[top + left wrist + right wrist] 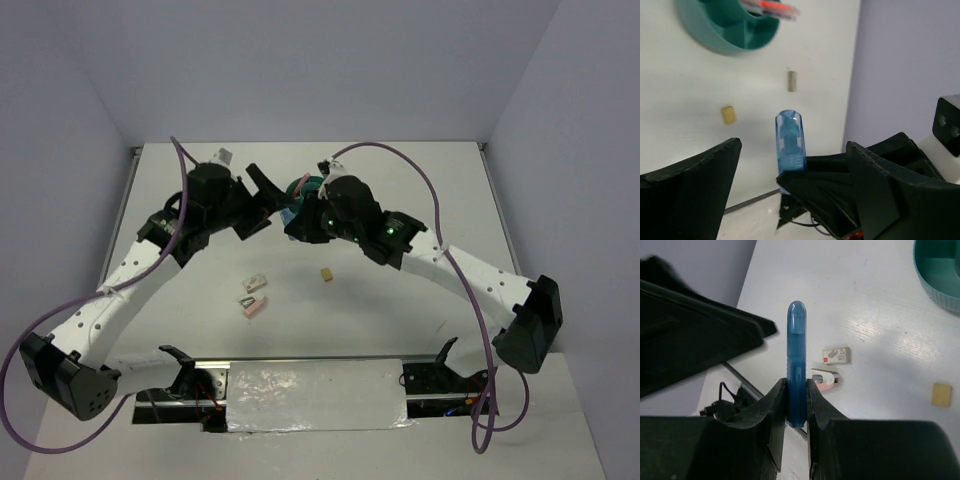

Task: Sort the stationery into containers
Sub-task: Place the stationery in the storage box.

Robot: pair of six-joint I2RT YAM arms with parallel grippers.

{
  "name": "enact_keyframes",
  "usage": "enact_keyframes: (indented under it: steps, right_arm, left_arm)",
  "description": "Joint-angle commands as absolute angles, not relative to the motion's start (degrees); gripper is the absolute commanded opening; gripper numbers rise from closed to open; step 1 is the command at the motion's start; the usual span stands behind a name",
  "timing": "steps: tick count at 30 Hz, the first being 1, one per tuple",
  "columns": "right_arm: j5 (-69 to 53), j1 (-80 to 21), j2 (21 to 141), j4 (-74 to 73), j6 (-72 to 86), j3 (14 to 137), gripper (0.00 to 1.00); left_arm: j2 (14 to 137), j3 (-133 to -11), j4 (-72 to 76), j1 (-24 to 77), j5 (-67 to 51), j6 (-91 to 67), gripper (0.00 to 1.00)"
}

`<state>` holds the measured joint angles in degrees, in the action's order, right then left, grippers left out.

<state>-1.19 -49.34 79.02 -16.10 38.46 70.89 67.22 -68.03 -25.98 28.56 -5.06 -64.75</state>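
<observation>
The right gripper (796,385) has its fingers (774,405) pinching the lower end of a translucent light-blue capsule (796,340), which stands upright above the counter (400,310) with most of its length free above the grip. The left gripper (264,198) faces it with its fingers (700,175) spread wide on either side of the capsule and touching nothing. The round teal tub (715,42) sits near, off to one side, with orange and pink pens (772,7) already lying across one compartment. A tan block (728,114), a small grey block (792,81) and a white eraser (836,355) lie loose on the counter. The main risk, as I judge it, is the short hold: gripped only at its base, the smooth capsule could pivot or slide out on the way to the tub. The two arms are also crowded close together, so a left finger could clip the capsule's free end when either moves. The arms hide much of the tub in the overhead view, and the dividers are narrow, so a release slightly off could drop the capsule on a divider, in the wrong compartment, or over the rim.
</observation>
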Motion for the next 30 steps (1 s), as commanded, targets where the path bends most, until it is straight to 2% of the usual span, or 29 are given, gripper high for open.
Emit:
enact_keyframes:
  steps: [1,5,7,12,18,30]
  right_arm:
    - [3.68,-49.04,84.17,-28.63,44.82,82.75,0.00]
    - [5.97,-48.08,93.41,-39.44,47.63,94.90,0.00]
    - [5.63,-46.77,99.65,-43.76,49.99,101.47,0.00]
    - [6.67,-44.56,111.08,-50.09,55.62,114.66,0.00]
    - [5.97,-41.23,119.26,-53.25,59.58,121.19,0.00]
    - [2.46,-38.41,126.56,-50.80,60.91,124.01,0.00]
  left_arm:
    - [70.47,-81.86,-39.39,24.46,4.19,-57.84,0.99]
    - [73.83,-91.66,-55.00,16.45,15.01,-54.68,0.99]
    - [73.39,-92.90,-56.42,12.05,13.89,-50.81,0.99]
    - [69.70,-88.53,-55.82,10.46,8.27,-46.41,0.99]
    - [66.45,-82.36,-54.05,10.37,3.70,-43.42,0.99]
    - [67.06,-82.44,-54.58,10.20,-0.53,-37.80,0.99]
